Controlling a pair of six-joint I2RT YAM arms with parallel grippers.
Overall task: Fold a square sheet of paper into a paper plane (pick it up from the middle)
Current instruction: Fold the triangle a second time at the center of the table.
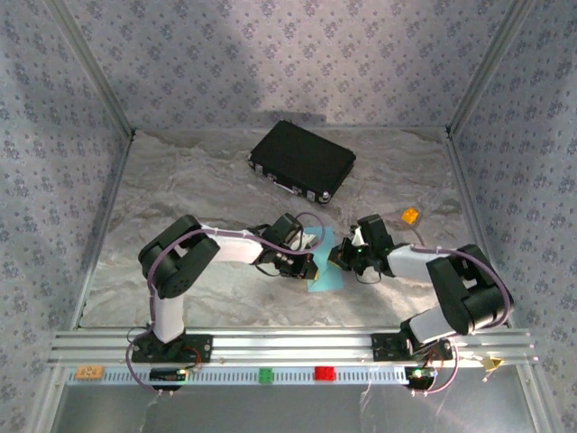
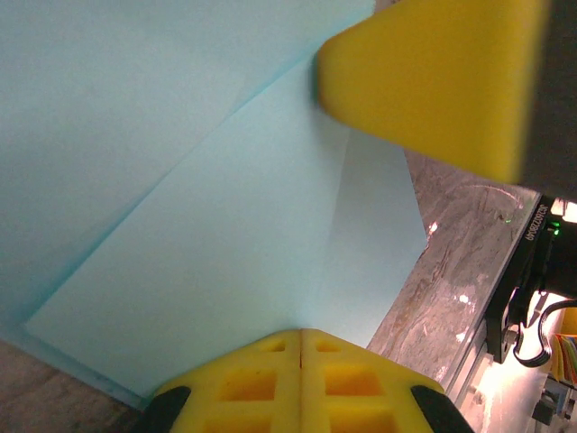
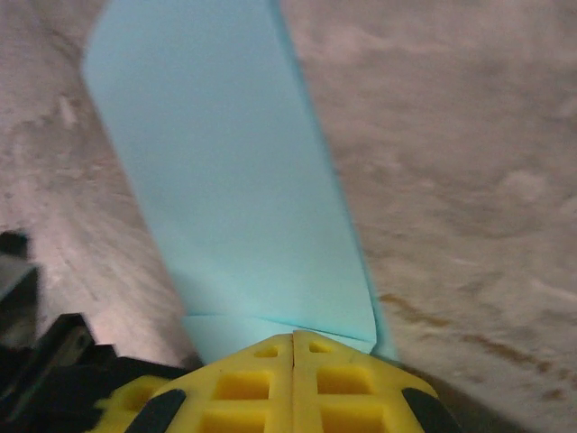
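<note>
The paper point(image 1: 326, 278) lies on the desk point(image 1: 180, 198) in the lower middle of the top view, just between the two arms, which meet over it from either side. It is no longer a plain square. The left wrist view shows straight creases running across it and flaps laid over one another, so I judge the folding is partway through and no dart shape is finished yet. Both arms likely crowd in this closely so that one can pin the sheet down while the other flattens a crease.

The left pincer point(image 1: 309, 267) sits at the paper's left edge. In the left wrist view its yellow fingers point(image 2: 270, 379) meet at the bottom of the frame with no gap, and the tips rest on the sheet near the lower end of a faint crease. A second yellow finger point(image 2: 433, 81), probably the other arm's, presses in at the upper right of that frame.

The right pincer point(image 1: 341, 259) sits at the paper's upper right in the top view. In the right wrist view it is likewise fully closed at the bottom of the frame, with its tips at the near end of a long blue strip that runs toward the upper left. I cannot tell whether either pincer nips a layer or merely presses on it.

The case point(image 1: 302, 161) sits well apart in the upper middle of the top view. The orange block point(image 1: 410, 216) sits to the right.
</note>
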